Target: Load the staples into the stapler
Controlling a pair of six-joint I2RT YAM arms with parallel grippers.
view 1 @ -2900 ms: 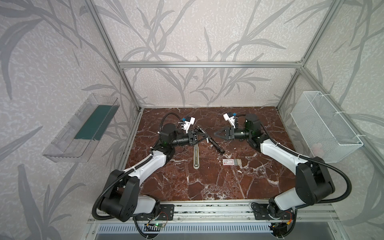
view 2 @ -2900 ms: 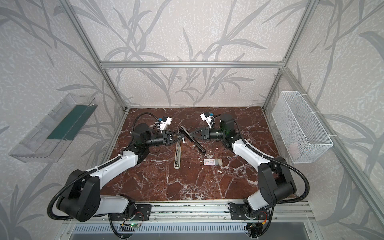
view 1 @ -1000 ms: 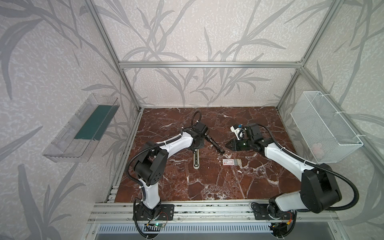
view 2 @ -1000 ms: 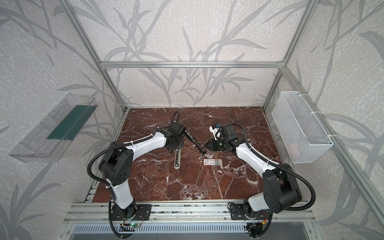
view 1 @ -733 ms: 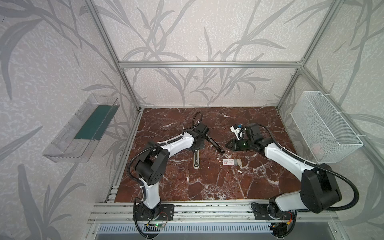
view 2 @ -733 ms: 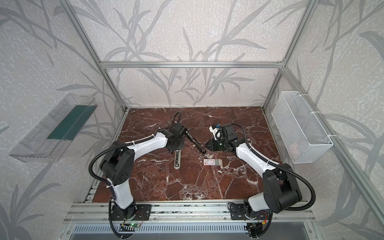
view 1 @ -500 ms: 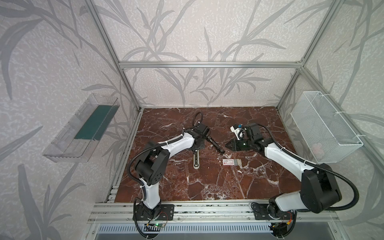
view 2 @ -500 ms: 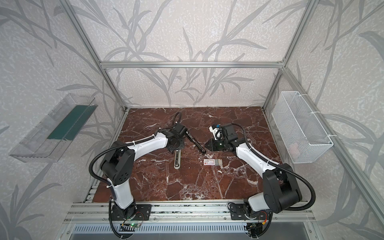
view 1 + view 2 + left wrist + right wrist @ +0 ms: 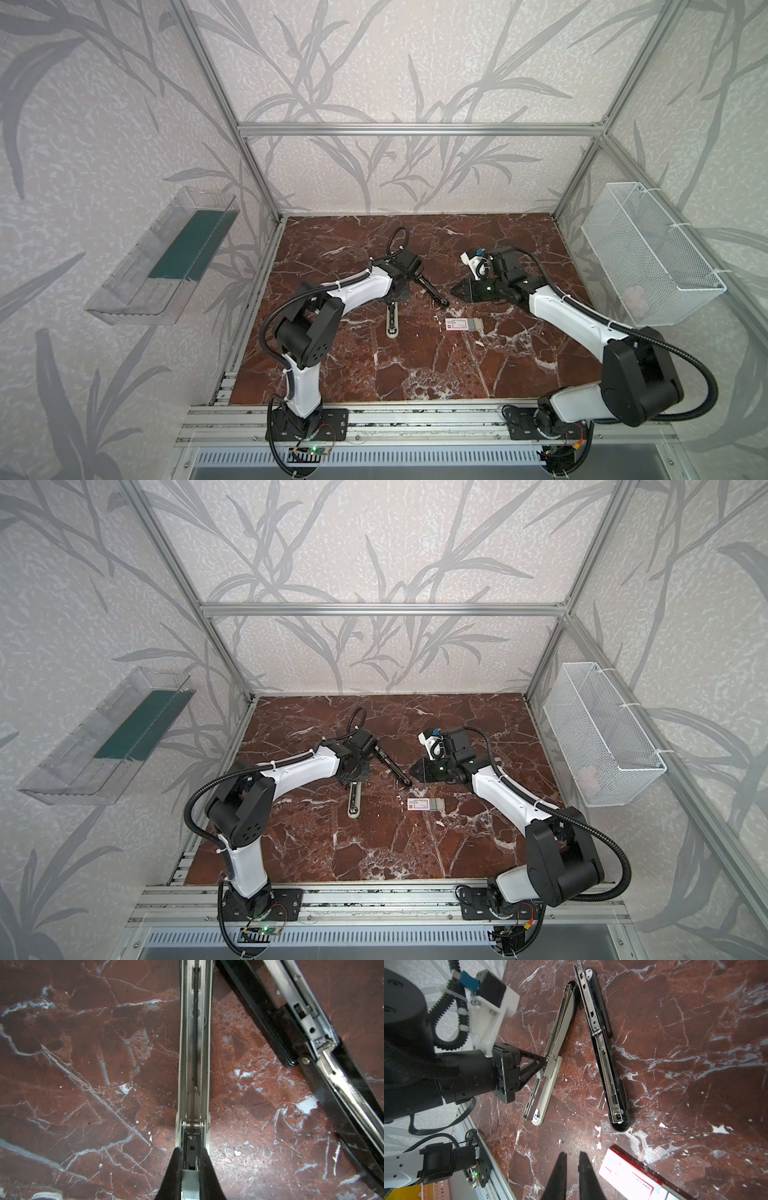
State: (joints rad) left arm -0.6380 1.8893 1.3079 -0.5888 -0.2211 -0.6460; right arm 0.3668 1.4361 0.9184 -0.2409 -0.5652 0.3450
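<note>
The stapler (image 9: 604,1057) is slim and beige. It is swung fully open and lies flat on the marble table (image 9: 415,365), silver rail facing up, with a small white label at one end. A black stapler lies slantwise just beside it. More staples are probably in the white, red-printed box (image 9: 457,324) nearby, whose grey tray is partly out; a short silvery strip is held in my left gripper.

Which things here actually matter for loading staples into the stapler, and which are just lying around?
For the job:
- beige stapler, opened out flat
- box of staples, inner tray partly slid out

Just lying about:
- black stapler, also opened
- wire basket on one side wall
- clear tray on the opposite wall
</note>
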